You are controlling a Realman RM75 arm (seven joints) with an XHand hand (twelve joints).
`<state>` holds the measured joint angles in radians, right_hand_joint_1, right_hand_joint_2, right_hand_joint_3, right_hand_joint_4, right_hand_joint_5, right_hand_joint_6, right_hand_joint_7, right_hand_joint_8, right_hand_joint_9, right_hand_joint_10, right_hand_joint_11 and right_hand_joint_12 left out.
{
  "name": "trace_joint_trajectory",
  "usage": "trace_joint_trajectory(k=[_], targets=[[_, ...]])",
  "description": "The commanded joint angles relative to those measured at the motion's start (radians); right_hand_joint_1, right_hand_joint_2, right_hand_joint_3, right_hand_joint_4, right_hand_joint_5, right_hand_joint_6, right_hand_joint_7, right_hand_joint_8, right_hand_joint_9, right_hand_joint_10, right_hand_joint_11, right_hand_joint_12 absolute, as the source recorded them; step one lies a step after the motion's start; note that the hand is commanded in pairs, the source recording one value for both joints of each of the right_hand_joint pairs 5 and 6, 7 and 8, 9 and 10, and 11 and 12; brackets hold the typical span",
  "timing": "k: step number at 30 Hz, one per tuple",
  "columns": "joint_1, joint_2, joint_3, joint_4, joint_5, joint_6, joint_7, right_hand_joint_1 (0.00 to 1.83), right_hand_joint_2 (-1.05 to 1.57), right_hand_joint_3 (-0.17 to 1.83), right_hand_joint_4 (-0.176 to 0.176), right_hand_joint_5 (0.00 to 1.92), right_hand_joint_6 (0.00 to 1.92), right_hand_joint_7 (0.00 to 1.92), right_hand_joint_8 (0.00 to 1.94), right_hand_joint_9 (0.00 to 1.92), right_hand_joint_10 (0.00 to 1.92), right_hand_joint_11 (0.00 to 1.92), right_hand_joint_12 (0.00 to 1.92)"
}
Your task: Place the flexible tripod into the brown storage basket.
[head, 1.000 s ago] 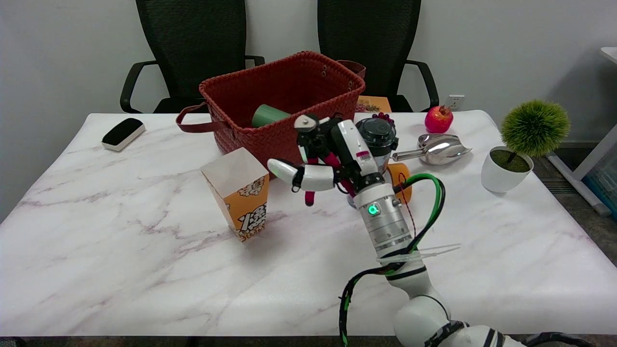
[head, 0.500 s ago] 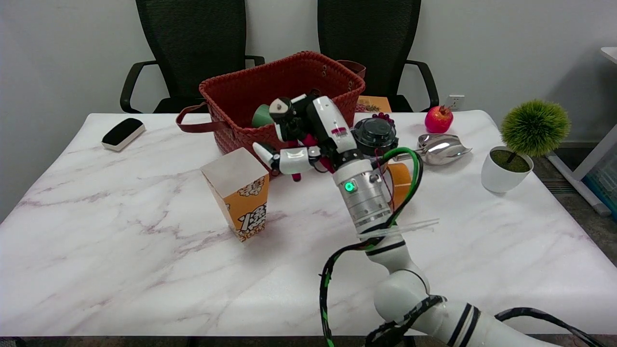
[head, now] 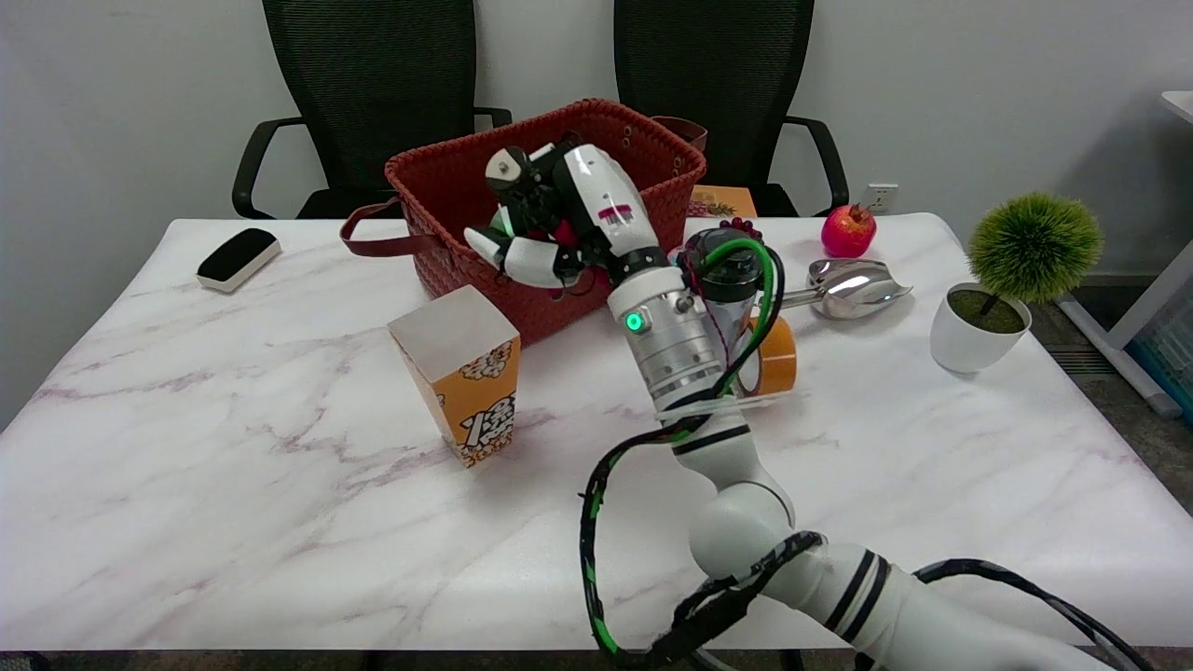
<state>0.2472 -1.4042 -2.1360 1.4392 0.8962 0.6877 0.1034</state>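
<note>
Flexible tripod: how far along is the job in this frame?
Done: the right hand has the flexible tripod off the table. In hand: it holds it over the brown storage basket. Left: lowering it inside and letting go.

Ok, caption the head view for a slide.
Right hand holds the flexible tripod over the brown storage basket.

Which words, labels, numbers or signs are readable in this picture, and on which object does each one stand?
No text can be read with certainty.
Popcorn box: large white characters on the orange front, too distorted to read.
Right hand: a small magenta label on its white back, too small to read.
Flat orange-brown object behind the brown storage basket: a small printed design, blurred.
</note>
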Motion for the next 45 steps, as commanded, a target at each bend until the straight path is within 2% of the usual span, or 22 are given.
trace_joint_trajectory(k=[1, 9, 20, 29, 39, 45], targets=[[0.172, -0.047, -0.003, -0.091, 0.058, -0.047, -0.117, 1.28, 0.92, 0.34, 0.0, 1.49, 1.49, 1.84, 1.84, 1.68, 1.68, 1.92, 1.92], [0.335, -0.068, -0.004, -0.182, 0.077, -0.127, -0.133, 1.29, 0.91, 0.34, 0.0, 1.48, 1.48, 1.83, 1.83, 1.66, 1.66, 1.92, 1.92], [0.536, -0.165, 0.002, -0.338, 0.077, -0.248, -0.25, 1.29, 0.92, 0.34, 0.0, 1.48, 1.48, 1.82, 1.82, 1.65, 1.65, 1.92, 1.92], [0.746, -0.246, 0.015, -0.6, 0.079, -0.281, -0.289, 1.29, 0.9, 0.34, 0.0, 1.48, 1.48, 1.81, 1.81, 1.65, 1.65, 1.92, 1.92], [0.928, -0.333, 0.048, -0.946, 0.079, -0.285, -0.501, 1.29, 0.9, 0.35, 0.0, 1.48, 1.48, 1.81, 1.81, 1.65, 1.65, 1.92, 1.92], [0.943, -0.334, 0.132, -1.021, 0.08, -0.304, -0.641, 1.29, 0.9, 0.34, 0.0, 1.48, 1.48, 1.81, 1.81, 1.65, 1.65, 1.92, 1.92]])
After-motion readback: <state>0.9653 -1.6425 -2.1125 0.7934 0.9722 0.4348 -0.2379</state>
